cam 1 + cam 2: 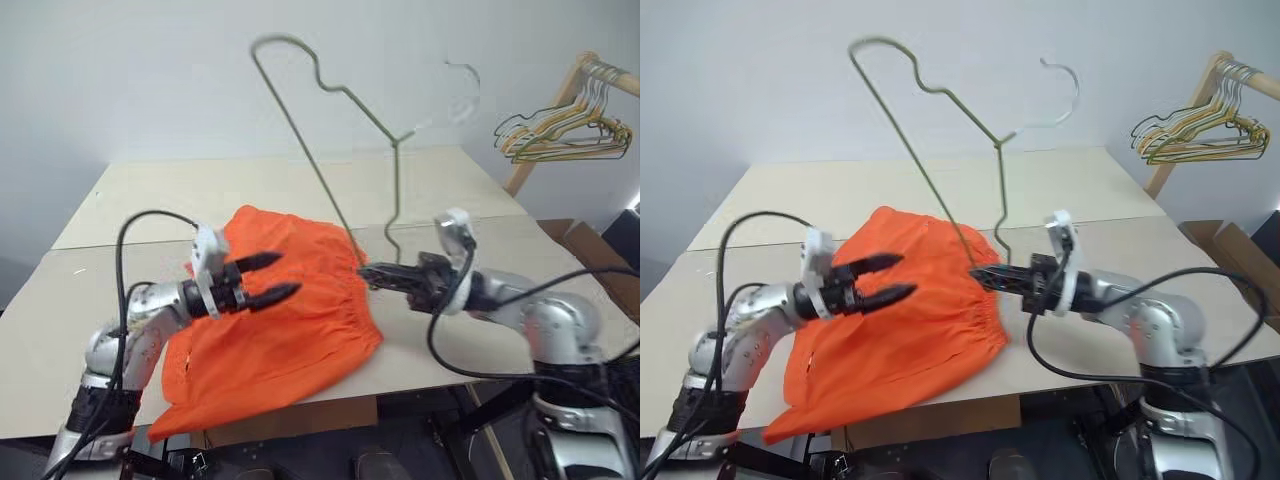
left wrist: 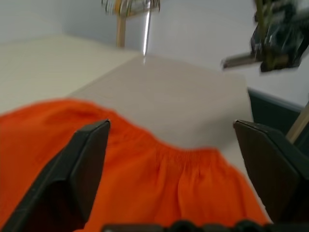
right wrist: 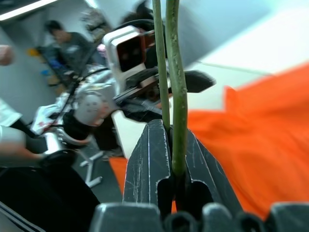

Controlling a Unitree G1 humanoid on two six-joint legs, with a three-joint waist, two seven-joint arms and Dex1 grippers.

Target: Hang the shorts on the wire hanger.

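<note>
While the right pincer (image 1: 985, 276) pinches the thin olive-green wire hanger (image 1: 930, 190) upright, the left pincer (image 1: 890, 278) hovers spread over the bright orange fabric shorts (image 1: 910, 330) lying on the pale worktop (image 1: 1060, 190). Shorts look limp and light, hanger springy; best hold likely the gathered waistband.

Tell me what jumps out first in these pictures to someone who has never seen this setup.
The bright orange shorts catch the eye first, spread on the pale table between the two arms. Next comes the wire hanger, standing upright above the shorts, pinched at its lower corner by the shut right gripper. The left gripper hovers open over the shorts, holding nothing.
</note>
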